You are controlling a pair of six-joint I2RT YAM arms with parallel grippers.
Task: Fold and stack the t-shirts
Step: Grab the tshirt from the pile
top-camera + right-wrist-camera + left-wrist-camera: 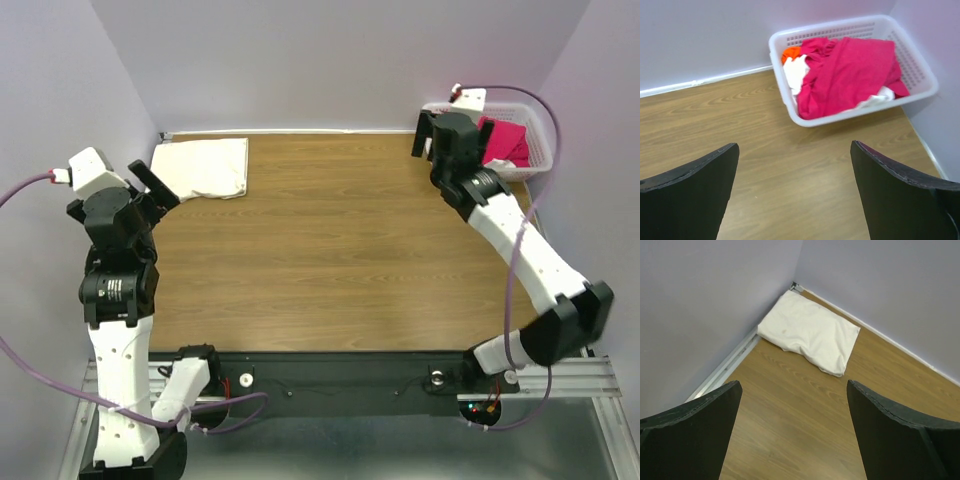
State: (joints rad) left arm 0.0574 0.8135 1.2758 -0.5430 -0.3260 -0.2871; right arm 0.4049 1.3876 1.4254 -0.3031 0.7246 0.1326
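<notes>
Right now one folded cream-white cotton t-shirt (205,167) lies flat at ten o'clock on the brown wood-grain surface (330,250). It is tucked right into the corner, presumably so the stack begins clear of the folding room in the middle. The left fingers (690,435) hang spread wide and empty just short of it, touching nothing.

Over at two o'clock the white plastic lattice basket (855,119) holds the unfolded ones. A crumpled bright magenta-red t-shirt (855,70) is heaped on top, with white cloth (796,75) and a scrap of orange (790,52) showing at its left end. The right fingers (690,195) are likewise spread apart and hold nothing, poised above bare surface and aimed at the basket.

I'd judge another shirt is about to be fetched. The magenta one, lying uppermost, looks the easy pick.
</notes>
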